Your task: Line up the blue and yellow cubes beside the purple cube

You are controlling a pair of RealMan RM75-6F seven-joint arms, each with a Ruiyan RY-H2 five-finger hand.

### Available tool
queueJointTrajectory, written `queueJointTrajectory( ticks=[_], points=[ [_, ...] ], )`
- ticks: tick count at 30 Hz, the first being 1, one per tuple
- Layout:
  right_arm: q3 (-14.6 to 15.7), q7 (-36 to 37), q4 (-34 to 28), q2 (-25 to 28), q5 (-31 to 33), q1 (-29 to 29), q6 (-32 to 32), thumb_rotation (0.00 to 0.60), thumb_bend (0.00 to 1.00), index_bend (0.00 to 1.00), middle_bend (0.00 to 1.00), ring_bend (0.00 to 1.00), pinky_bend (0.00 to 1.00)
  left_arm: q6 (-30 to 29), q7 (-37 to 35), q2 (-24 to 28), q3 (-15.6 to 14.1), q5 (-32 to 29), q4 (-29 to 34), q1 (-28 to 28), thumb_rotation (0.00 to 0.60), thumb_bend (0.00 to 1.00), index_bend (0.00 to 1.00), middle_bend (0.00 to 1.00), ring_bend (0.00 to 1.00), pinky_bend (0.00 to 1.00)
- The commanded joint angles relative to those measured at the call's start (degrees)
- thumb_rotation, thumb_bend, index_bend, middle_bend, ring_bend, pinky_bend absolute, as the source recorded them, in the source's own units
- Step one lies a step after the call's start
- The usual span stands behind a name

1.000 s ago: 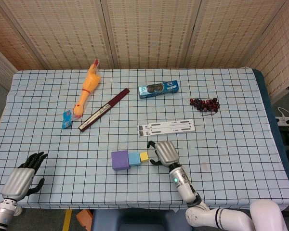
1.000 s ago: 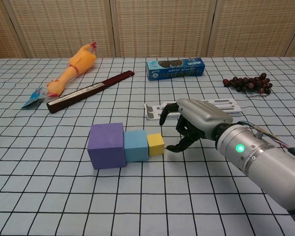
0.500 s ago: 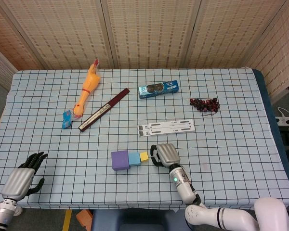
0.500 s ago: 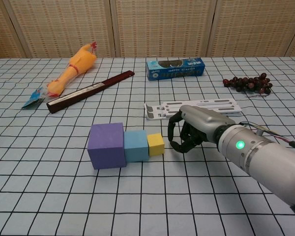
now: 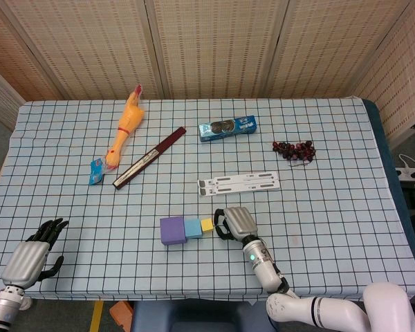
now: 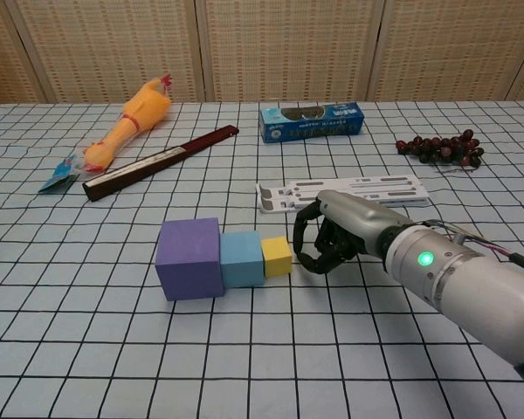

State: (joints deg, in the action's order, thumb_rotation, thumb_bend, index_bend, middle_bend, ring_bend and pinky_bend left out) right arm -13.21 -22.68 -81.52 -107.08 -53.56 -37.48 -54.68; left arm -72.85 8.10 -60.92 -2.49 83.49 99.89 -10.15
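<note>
The purple cube (image 5: 171, 230) (image 6: 189, 258), the blue cube (image 5: 193, 228) (image 6: 242, 258) and the small yellow cube (image 5: 207, 225) (image 6: 277, 256) stand touching in a row on the checked cloth, purple at the left. My right hand (image 5: 236, 223) (image 6: 339, 233) sits just right of the yellow cube, its fingers curled in on nothing, with a narrow gap between it and the cube. My left hand (image 5: 36, 253) rests at the table's near left corner with its fingers spread, far from the cubes; the chest view does not show it.
A white strip card (image 5: 238, 183) (image 6: 341, 192) lies just behind my right hand. Further back are a dark red stick (image 5: 149, 158), a rubber chicken (image 5: 124, 128), a blue biscuit pack (image 5: 227, 128), a small blue packet (image 5: 96, 171) and grapes (image 5: 294, 149).
My right hand's fingers have curled in from a spread pose and the hand has edged toward the table's near edge. The cubes and left hand have stayed put.
</note>
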Motion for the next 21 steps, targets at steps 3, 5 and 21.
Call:
queueJointTrajectory(
  ticks=[3, 5, 21],
  points=[
    [0.6, 2.0, 1.2, -0.4, -1.1, -0.2, 0.7, 0.600, 0.35, 0.53, 0.96, 1.00, 1.00, 0.0, -0.1, 0.0, 0.0, 0.0, 0.0, 0.0, 0.600, 0.45, 0.00, 0.00, 0.00, 0.30],
    [0.7, 2.6, 1.5, -0.5, -1.4, -0.2, 0.8, 0.600, 0.35, 0.53, 0.96, 1.00, 1.00, 0.0, -0.2, 0.0, 0.0, 0.0, 0.0, 0.0, 0.600, 0.45, 0.00, 0.00, 0.00, 0.30],
    [1.3, 7.7, 4.0, -1.5, -5.3, -0.2, 0.9, 0.600, 0.35, 0.52, 0.96, 1.00, 1.00, -0.1, -0.3, 0.0, 0.0, 0.1, -0.1, 0.0, 0.600, 0.45, 0.00, 0.00, 0.00, 0.30]
  ],
)
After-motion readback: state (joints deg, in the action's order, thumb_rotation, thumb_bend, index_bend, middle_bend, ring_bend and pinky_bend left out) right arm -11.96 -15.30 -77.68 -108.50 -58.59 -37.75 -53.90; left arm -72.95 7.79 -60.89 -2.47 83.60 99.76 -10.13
